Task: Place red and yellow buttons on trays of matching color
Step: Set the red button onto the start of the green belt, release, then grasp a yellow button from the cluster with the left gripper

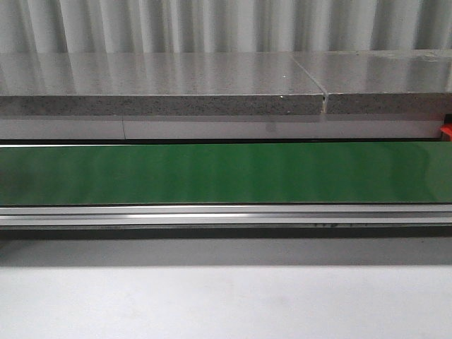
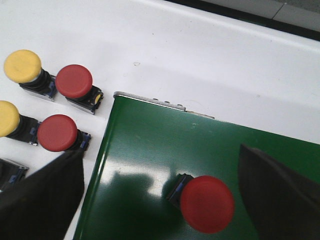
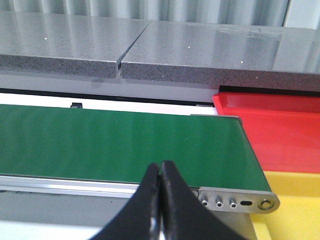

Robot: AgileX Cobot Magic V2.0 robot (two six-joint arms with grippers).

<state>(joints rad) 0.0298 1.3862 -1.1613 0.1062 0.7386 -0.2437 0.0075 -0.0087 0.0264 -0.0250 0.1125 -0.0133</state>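
Left gripper (image 2: 160, 200): fingers (image 2: 42, 192) spread wide, holding nothing; a red button (image 2: 206, 202) lies between them on the belt (image 2: 150, 150), touching neither finger.
Right gripper (image 3: 161, 200): fingers pressed together, nothing between them, poised over the belt's near rail (image 3: 235, 199).
Red button on belt: upright near the belt's end, cap toward the camera, black base behind it.
Spare buttons: on the white table (image 2: 200, 55) just beside the belt end, two red ones (image 2: 74, 81) (image 2: 57, 133) and two yellow ones (image 2: 22, 66) (image 2: 7, 118) lie in pairs; a further dark body shows at the frame edge, colour not clear.
Yellow tray (image 3: 295, 200): just past the belt's other end, nearer side.
Red tray (image 3: 270, 130): behind the yellow one, touching it, beside the belt end.
Belt, front view: green strip (image 1: 226, 173) across the frame, bare in this stretch.
Ledge (image 1: 162, 88): grey speckled stone slabs behind the belt, with a seam.
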